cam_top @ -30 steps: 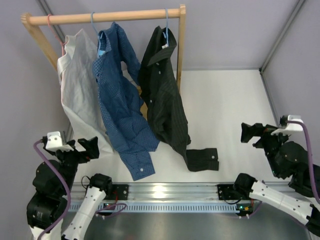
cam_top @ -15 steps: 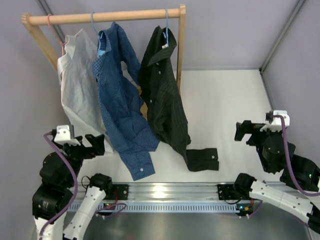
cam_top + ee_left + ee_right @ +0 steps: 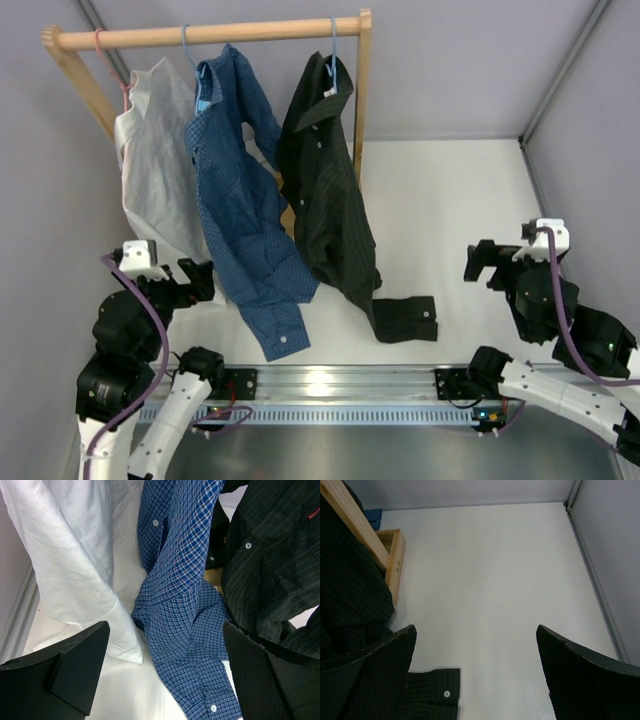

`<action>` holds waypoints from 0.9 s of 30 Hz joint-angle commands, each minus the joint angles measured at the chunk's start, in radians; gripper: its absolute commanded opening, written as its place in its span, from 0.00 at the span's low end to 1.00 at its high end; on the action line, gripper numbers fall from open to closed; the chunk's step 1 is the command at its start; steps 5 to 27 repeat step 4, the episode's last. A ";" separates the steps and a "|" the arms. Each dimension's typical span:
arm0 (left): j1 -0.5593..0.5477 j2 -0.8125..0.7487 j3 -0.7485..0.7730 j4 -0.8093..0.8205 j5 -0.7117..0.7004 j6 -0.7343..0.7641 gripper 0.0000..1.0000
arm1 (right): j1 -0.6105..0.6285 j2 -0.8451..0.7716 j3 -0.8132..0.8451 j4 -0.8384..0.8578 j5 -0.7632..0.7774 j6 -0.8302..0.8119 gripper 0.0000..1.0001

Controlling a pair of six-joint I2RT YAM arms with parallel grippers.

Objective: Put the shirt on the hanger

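Observation:
The black pinstriped shirt (image 3: 325, 190) hangs on the light-blue wire hanger (image 3: 333, 48), whose hook sits over the wooden rod (image 3: 230, 34). One sleeve trails down and its cuff (image 3: 405, 318) lies on the white table; that cuff (image 3: 432, 696) also shows in the right wrist view. My left gripper (image 3: 198, 280) stands open at the near left, facing the hanging shirts, with nothing between its fingers (image 3: 75, 665). My right gripper (image 3: 482, 265) stands open at the near right, apart from the cuff, over bare table (image 3: 490, 580). The black shirt (image 3: 270, 565) fills the left wrist view's right side.
A blue patterned shirt (image 3: 245, 200) and a pale grey shirt (image 3: 155, 170) hang left of the black one on the same rack. The rack's wooden post (image 3: 362, 90) and base frame (image 3: 395, 560) stand behind the black shirt. Grey walls close in both sides.
Both arms have swung inward. The left gripper has moved up and right towards the shirts, the right gripper slightly left. Both stay open; the shirts have not moved.

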 commanded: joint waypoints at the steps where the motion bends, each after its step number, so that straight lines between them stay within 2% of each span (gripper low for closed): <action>1: -0.001 -0.012 -0.011 0.062 -0.019 0.017 0.98 | 0.006 0.017 -0.003 0.004 0.022 0.013 0.99; 27: -0.001 -0.017 -0.011 0.060 -0.019 0.017 0.98 | 0.006 0.026 -0.007 0.004 0.025 0.011 0.99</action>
